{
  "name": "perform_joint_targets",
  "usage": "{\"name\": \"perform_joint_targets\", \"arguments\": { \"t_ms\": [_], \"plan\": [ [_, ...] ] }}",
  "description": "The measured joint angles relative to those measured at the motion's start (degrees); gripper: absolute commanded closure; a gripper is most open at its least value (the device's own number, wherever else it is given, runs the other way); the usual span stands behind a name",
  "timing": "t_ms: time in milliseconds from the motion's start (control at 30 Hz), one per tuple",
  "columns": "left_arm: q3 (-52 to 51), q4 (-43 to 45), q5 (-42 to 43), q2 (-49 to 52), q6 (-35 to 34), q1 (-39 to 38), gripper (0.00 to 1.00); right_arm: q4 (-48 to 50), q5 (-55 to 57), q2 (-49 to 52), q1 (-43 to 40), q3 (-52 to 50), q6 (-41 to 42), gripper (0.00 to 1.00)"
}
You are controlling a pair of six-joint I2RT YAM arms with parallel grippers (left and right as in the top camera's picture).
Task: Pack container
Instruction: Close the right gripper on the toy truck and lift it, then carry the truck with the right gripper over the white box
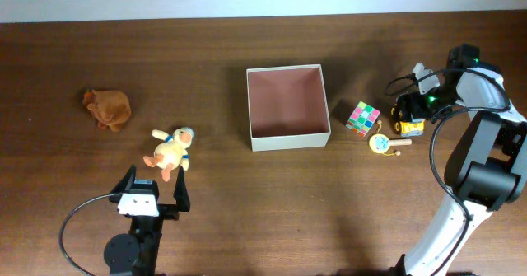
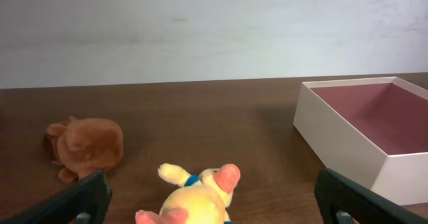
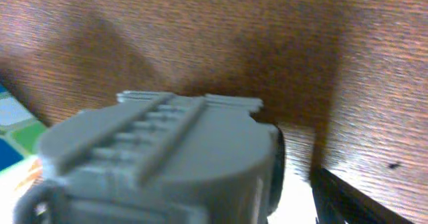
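The container (image 1: pixel 288 141) is a square, lidless box with off-white walls and a reddish-brown inside, at the table's middle. It also shows at the right of the left wrist view (image 2: pixel 334 140). My left gripper (image 1: pixel 154 192) is open and empty, just in front of a yellow duck plush (image 1: pixel 170 152). The duck lies between the open fingers in the left wrist view (image 2: pixel 200 197). My right gripper (image 1: pixel 412 105) is over a yellow and black toy vehicle (image 1: pixel 409 124) at the right. A grey toy part (image 3: pixel 167 157) fills the right wrist view, with a gap to one dark finger (image 3: pixel 351 200).
A brown plush (image 1: pixel 108 108) lies at the far left and also shows in the left wrist view (image 2: pixel 85 146). A colourful cube (image 1: pixel 362 118) and a small round toy with a stick (image 1: pixel 382 142) lie right of the container. A white wall is behind the table.
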Motion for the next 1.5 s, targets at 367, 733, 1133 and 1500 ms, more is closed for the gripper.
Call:
{"name": "perform_joint_targets", "arguments": {
  "t_ms": [367, 733, 1133, 1500],
  "plan": [
    [0.0, 0.0, 0.0, 0.0, 0.0, 0.0, 0.01, 0.6, 2.5, 0.0, 0.4, 0.0, 0.2, 0.36],
    [0.0, 0.0, 0.0, 0.0, 0.0, 0.0, 0.01, 0.6, 2.7, 0.0, 1.5, 0.0, 0.2, 0.44],
    [0.0, 0.0, 0.0, 0.0, 0.0, 0.0, 0.01, -0.2, 2.8, 0.0, 1.5, 0.5, 2.6, 0.50],
    [0.0, 0.0, 0.0, 0.0, 0.0, 0.0, 0.01, -12.2, -0.1, 0.6, 1.5, 13.3, 4.7, 0.48]
  ]
}}
